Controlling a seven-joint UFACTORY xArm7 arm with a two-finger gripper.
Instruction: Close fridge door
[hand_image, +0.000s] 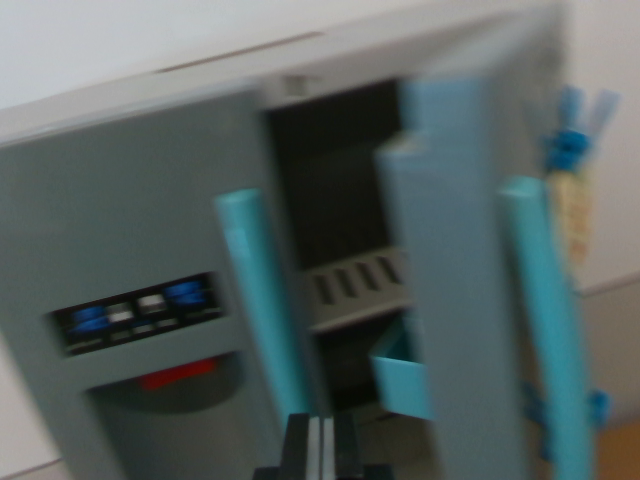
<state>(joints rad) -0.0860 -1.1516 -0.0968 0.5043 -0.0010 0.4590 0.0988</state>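
A grey toy fridge (130, 220) fills the blurred wrist view. Its left door is shut, with a light blue handle (262, 290) and a dark control panel (140, 310) above a dispenser recess. The right door (470, 270) stands ajar, swung outward, with its own light blue handle (550, 320) and a light blue shelf on its inner face (402, 372). Between the doors the dark interior and a slotted grey shelf (355, 285) show. Only a black and silver part of my gripper (320, 452) pokes in at the bottom edge, just below the gap; its fingers are closed together.
A pale wall lies behind the fridge. Blue and cream items (575, 180) hang at the fridge's right side. A wooden surface (620, 450) shows at the bottom right corner.
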